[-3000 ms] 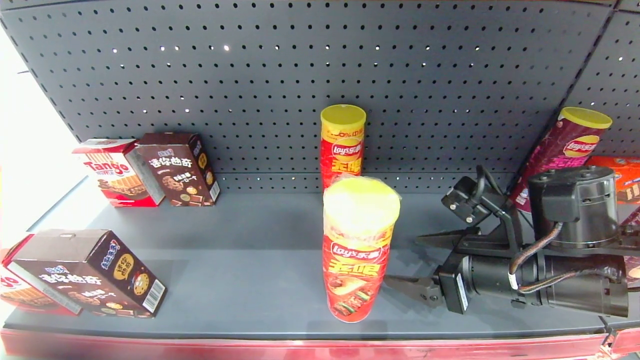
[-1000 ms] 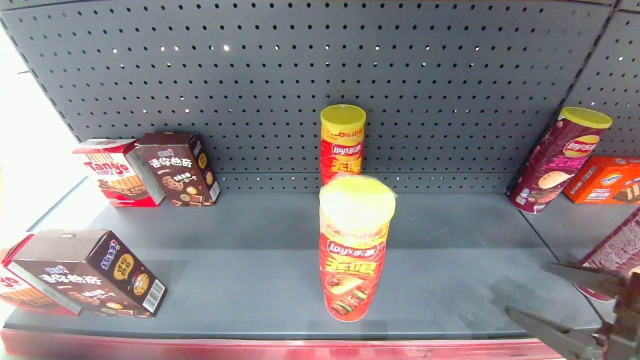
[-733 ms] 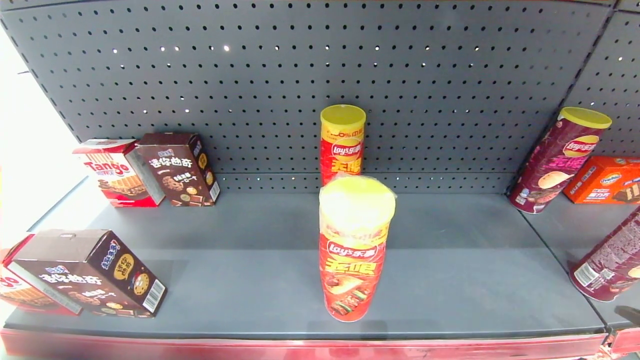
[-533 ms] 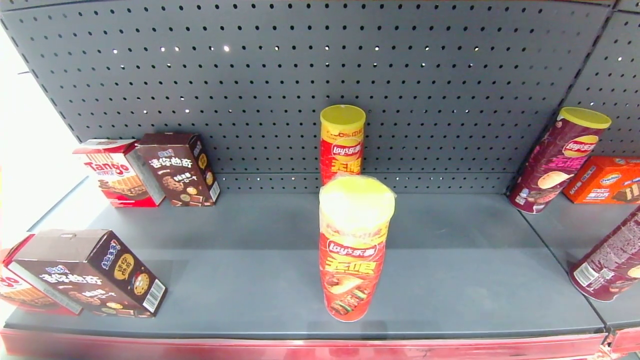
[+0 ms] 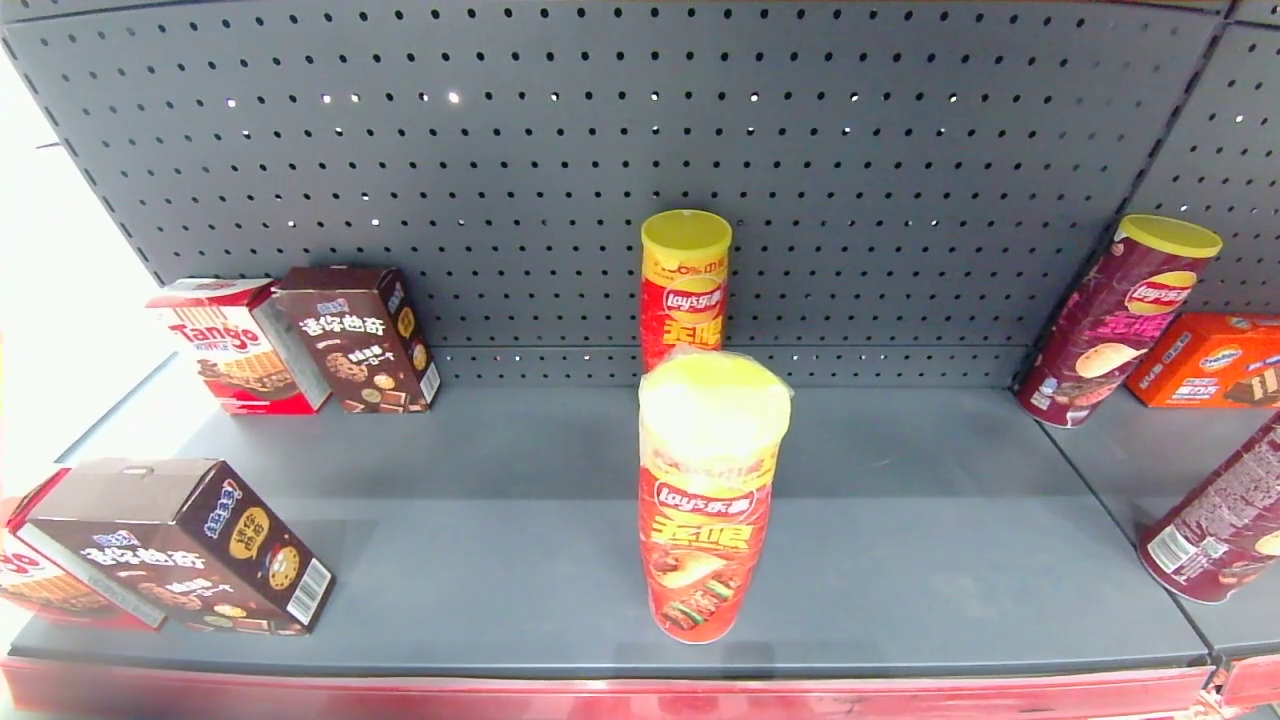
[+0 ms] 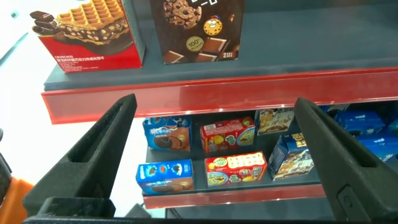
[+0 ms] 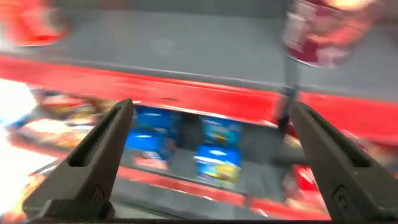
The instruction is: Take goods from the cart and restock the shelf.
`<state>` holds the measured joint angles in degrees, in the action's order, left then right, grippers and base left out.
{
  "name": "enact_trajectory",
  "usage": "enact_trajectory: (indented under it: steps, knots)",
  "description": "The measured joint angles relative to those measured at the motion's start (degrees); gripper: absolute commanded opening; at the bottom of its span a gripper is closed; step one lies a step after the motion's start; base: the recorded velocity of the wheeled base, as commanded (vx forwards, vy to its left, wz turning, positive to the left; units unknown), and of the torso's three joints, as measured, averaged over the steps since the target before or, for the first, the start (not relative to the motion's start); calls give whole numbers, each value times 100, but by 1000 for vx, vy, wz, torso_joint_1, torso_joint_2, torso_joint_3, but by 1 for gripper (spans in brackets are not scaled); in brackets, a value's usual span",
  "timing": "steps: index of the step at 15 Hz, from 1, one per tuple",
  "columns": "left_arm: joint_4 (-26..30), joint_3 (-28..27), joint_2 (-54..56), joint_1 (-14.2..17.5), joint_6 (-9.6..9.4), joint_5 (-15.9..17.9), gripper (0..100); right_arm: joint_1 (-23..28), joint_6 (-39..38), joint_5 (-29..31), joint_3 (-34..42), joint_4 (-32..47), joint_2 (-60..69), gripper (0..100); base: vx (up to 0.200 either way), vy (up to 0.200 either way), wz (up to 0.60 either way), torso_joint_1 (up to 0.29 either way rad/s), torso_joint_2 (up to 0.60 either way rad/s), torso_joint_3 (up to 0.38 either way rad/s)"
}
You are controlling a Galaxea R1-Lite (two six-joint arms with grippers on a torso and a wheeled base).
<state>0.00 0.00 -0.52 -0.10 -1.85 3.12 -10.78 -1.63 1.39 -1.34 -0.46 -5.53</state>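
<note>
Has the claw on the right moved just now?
Yes. The right gripper pulled back rightward from the front red can, out past the shelf's red front edge.

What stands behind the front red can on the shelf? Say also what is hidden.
A second red can stands upright by the pegboard. The front can covers its base, so contact with the pegboard cannot be told.

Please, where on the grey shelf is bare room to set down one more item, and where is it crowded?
The shelf has two bare patches: between the front cookie box and the front red chip can, and between that can and the front purple chip can. Both ends are crowded.
</note>
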Motion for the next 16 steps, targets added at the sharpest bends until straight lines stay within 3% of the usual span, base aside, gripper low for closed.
enact_trajectory:
  steps: [2,4,5,6,8,9,12,16]
  knots:
    - [0,0,0,0,24,-4,100,478,-2,60,18,-90,-27,100,0,0,0,0,0,0]
    - [0,0,0,0,9,-1,100,621,-227,820,88,-334,13,100,0,0,0,0,0,0]
    - [0,0,0,0,-11,7,100,642,-373,917,104,-358,20,100,0,0,0,0,0,0]
    - [0,0,0,0,-26,10,100,653,-395,600,110,-363,27,100,0,0,0,0,0,0]
    - [0,0,0,0,-35,16,100,660,-316,-746,121,-363,30,100,0,0,0,0,0,0]
    - [0,0,0,0,-35,13,100,667,-255,-905,124,-356,35,100,0,0,0,0,0,0]
    - [0,0,0,0,-30,18,100,924,-149,416,127,-24,102,100,0,0,0,0,0,0]
    - [0,0,0,0,-28,29,100,1064,228,2,124,44,419,100,0,0,0,0,0,0]
